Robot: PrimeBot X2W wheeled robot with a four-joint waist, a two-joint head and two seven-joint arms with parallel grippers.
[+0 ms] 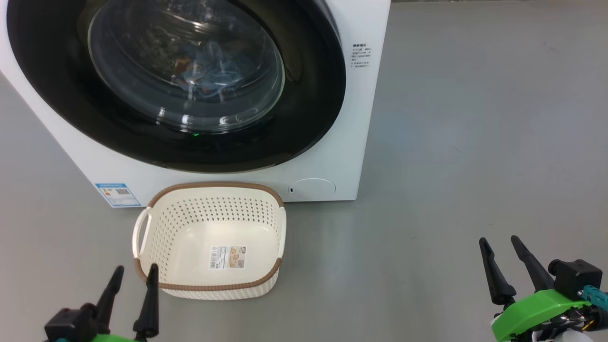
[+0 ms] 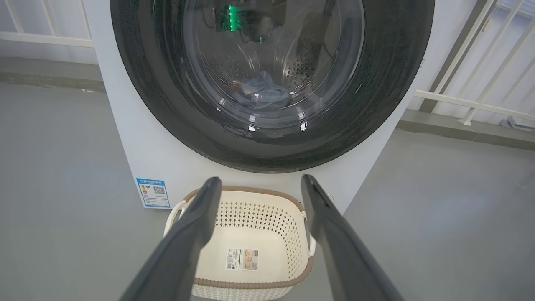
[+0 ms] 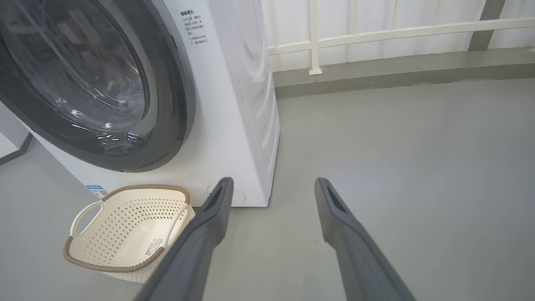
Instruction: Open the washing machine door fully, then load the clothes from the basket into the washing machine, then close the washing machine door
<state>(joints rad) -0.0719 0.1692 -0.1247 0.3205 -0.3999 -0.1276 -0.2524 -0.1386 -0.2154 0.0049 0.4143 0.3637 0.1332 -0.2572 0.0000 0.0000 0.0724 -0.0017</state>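
Observation:
The white washing machine point(image 1: 332, 156) stands ahead with its round black door point(image 1: 71, 95) shut against the front. Through the glass window, blue clothes point(image 1: 213, 66) lie in the drum, seen too in the left wrist view point(image 2: 263, 90). The cream basket point(image 1: 213, 240) with brown rim sits on the floor in front of the machine, nothing in it but its paper label. My left gripper point(image 1: 135, 270) is open just left of the basket's near corner. My right gripper point(image 1: 499, 240) is open over bare floor, far right of the basket point(image 3: 125, 230).
Grey floor point(image 1: 451, 166) spreads to the right of the machine. A white railing point(image 3: 376, 33) and a low grey kerb run behind it. A blue energy sticker point(image 1: 117, 194) and round service flap point(image 1: 312, 188) mark the machine's lower front.

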